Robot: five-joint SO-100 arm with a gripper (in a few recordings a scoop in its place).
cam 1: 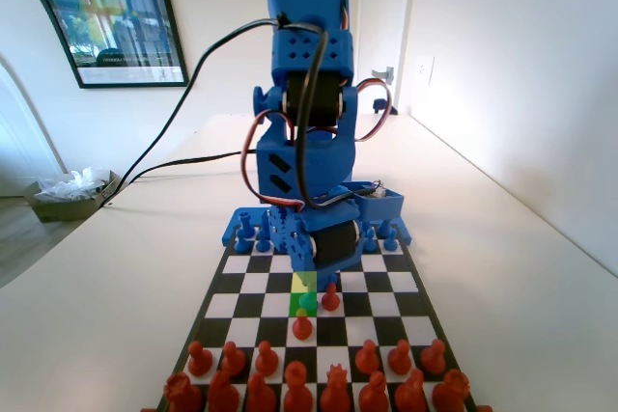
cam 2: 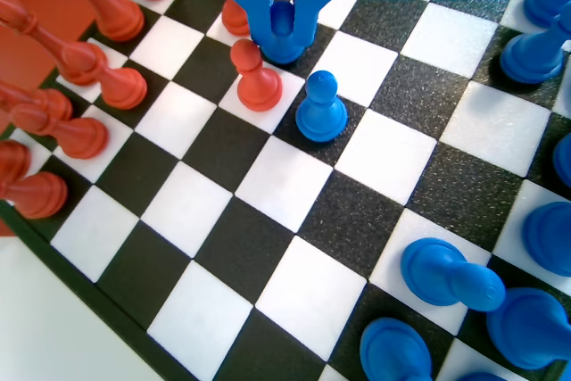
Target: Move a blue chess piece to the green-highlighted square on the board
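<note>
Gripper (cam 2: 282,28) being held low over board (cam 2: 268,185) in wrist view, jaws closed around blue chess piece (cam 2: 282,35) — pawn being gripped between them, base on or just above a square; contact unclear. Plain blue pawn (cam 2: 320,109) standing just beside, red pawn (cam 2: 257,78) next to it. In fixed view, piece (cam 1: 303,302) being seen at green-highlighted square (cam 1: 302,305) — paler yellow-green cell (cam 1: 303,282) lying just beyond, toward blue arm.

No lettering, numbers or brand marks can be read anywhere. The black-framed wall poster (cam 1: 106,12) in the fixed view carries a pale strip along its lower edge (possibly a caption), but it is too blurred to make out.
</note>
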